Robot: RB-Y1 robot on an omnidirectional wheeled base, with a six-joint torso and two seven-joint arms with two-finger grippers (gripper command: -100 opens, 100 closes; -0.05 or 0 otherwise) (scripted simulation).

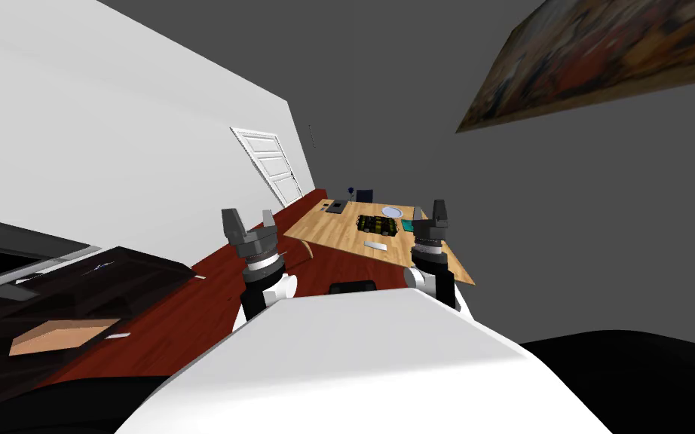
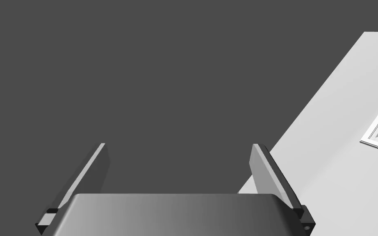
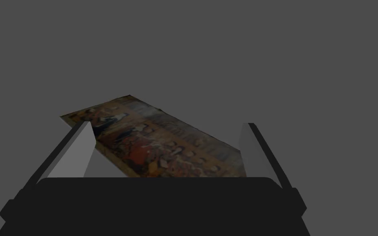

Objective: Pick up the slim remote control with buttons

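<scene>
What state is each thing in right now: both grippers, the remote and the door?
Left gripper: open, empty.
Right gripper: open, empty.
Remote control: lying flat on the wooden table, not held.
White door: shut.

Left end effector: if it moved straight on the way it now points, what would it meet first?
Probably the dark grey surface. Nothing nearer shows ahead of the open left end effector, but the depth is unclear.

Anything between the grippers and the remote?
Nothing visible. The slim light grey remote lies near the front edge of the light wooden table, bare wood around it. Left gripper and right gripper are raised short of it, fingers open.
</scene>
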